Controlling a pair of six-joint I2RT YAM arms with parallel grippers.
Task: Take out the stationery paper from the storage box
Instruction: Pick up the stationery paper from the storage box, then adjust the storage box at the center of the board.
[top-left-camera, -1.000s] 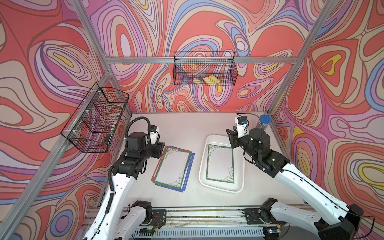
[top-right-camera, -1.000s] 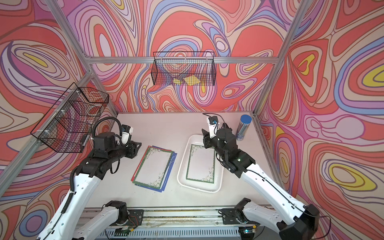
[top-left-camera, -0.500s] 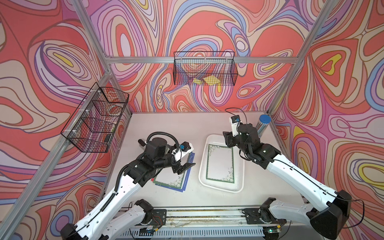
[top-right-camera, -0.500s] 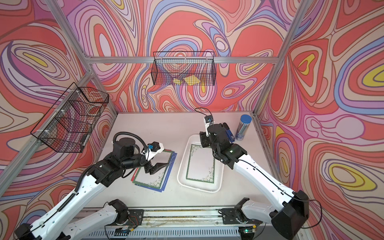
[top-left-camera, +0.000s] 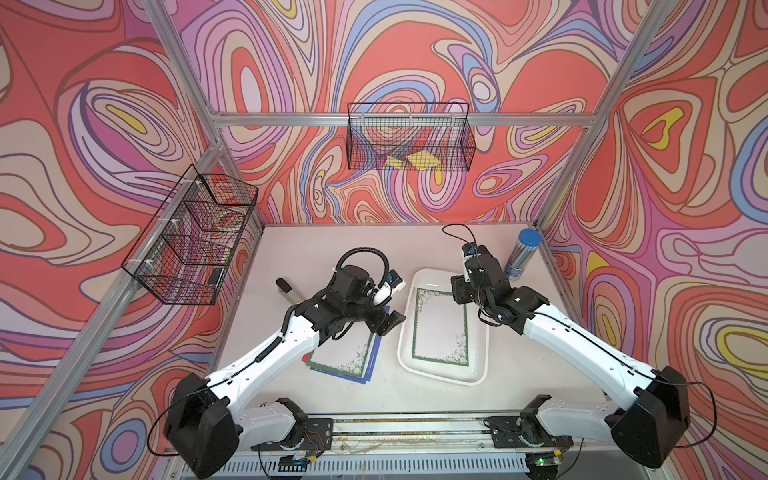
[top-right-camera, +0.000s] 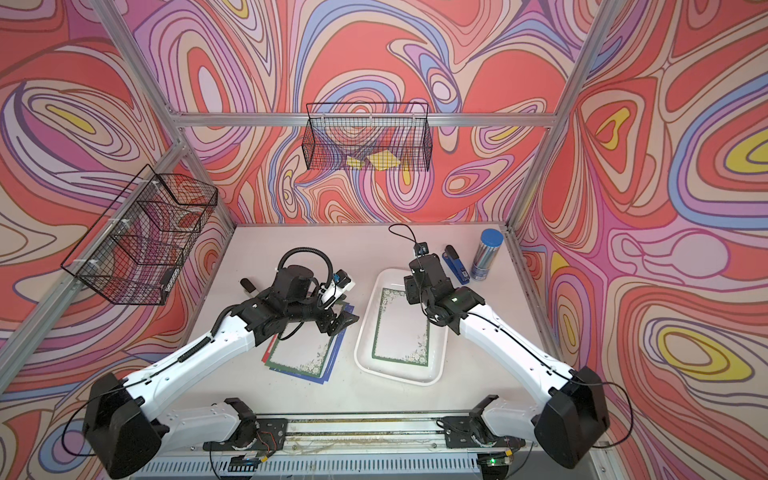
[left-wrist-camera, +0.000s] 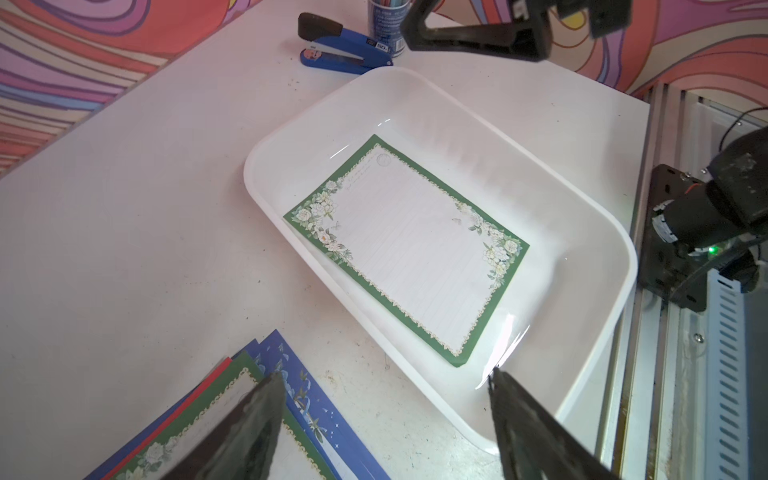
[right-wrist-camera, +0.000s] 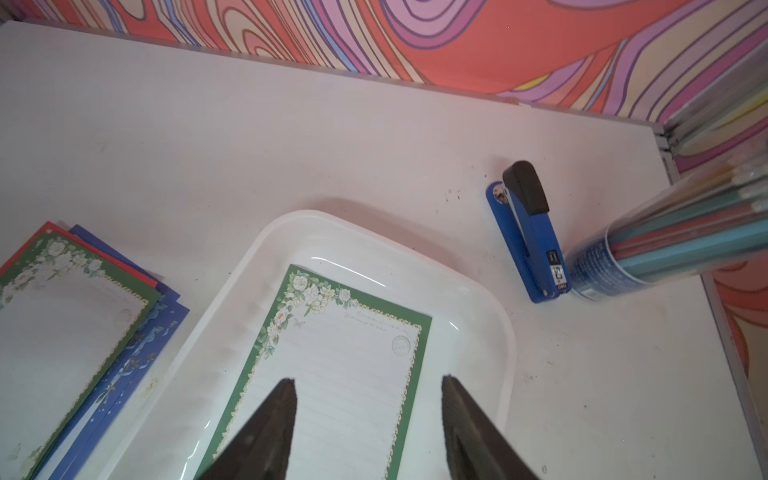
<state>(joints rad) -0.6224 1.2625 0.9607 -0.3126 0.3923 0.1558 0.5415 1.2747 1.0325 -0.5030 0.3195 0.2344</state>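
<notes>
Paper (top-left-camera: 441, 326), one green-bordered sheet, lay flat in the box (left-wrist-camera: 582, 232), well below my right gripper (right-wrist-camera: 369, 379), whose jaws had opened wider and held nothing. My left gripper (top-left-camera: 390, 324) had come forward over the stack (top-left-camera: 345, 357) beside the box, jaws wide, empty. One sheet remained to take.

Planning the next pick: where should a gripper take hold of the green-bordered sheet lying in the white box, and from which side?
Probably its long edge on the right arm's side, from above: the green-bordered sheet lies flat, and the storage box leaves wide bare floor there for a fingertip. The open right gripper hovers over it.
</notes>
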